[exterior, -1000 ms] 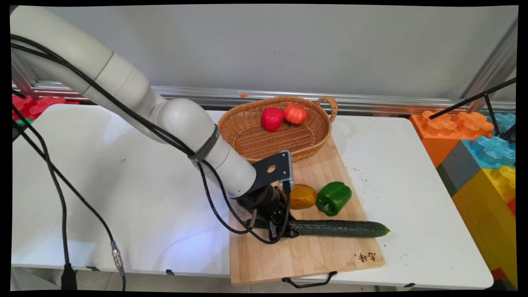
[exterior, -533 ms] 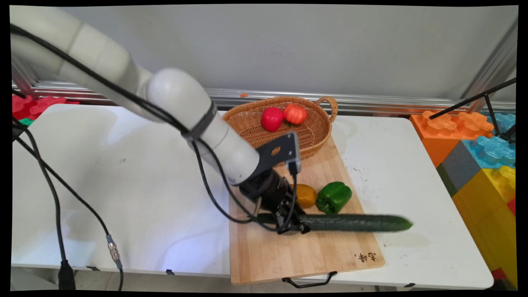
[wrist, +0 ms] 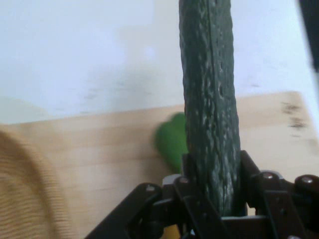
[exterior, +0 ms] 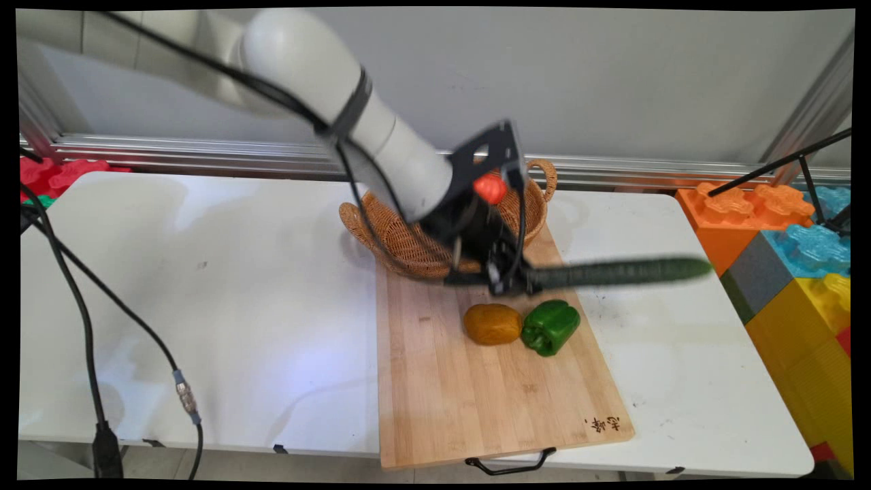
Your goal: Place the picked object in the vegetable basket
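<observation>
End effector (exterior: 507, 275) clamped on cucumber (exterior: 622, 271) end — rest jutting right

The arm (exterior: 320, 75) is made of smooth, rounded white links, with a dark grey band strapped round the link nearest the wrist. Black cables (exterior: 81, 320) run along it and hang loose below, one carrying a silver metal connector (exterior: 185, 398). Just behind the jaws sits a flat black bracket (exterior: 486, 153) pierced by a round hole. The gripper (wrist: 213, 196) is black, its linkage joined with round, dull metal pivot screws.
</observation>
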Tool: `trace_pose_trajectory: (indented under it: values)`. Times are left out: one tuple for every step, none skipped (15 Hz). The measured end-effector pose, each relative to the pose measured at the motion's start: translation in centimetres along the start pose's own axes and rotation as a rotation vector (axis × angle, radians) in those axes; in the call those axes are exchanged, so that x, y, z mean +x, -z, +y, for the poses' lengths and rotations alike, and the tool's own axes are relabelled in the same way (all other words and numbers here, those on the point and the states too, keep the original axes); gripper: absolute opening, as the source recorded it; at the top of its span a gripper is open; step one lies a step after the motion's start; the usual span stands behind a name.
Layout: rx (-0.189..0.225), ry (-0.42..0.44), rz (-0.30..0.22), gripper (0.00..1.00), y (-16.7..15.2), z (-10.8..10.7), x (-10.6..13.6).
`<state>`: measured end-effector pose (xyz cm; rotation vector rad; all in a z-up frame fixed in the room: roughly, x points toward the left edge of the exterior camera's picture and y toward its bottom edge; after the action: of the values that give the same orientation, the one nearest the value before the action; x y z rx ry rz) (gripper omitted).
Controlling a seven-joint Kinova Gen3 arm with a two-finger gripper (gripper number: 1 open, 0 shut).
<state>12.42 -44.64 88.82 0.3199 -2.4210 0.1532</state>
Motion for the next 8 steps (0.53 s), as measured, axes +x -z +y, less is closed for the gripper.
trace_pose_trajectory:
  values:
    - [0.041,-0.007,-0.001,0.0,0.6,-1.4,0.4]
    - [0.085,-0.01,-0.006,0.0,1.3,-2.9,0.6]
    - [0.129,-0.009,-0.017,0.0,1.8,-4.5,0.5]
    - [0.166,-0.004,-0.031,0.0,2.3,-5.9,0.1]
    - [0.203,0.002,-0.051,0.0,2.8,-7.4,-0.5]
    - [0.234,0.009,-0.072,0.0,3.1,-8.8,-1.3]
    - [0.258,0.016,-0.088,0.0,3.2,-9.9,-2.1]
    - [0.272,0.021,-0.099,0.0,3.2,-10.6,-2.6]
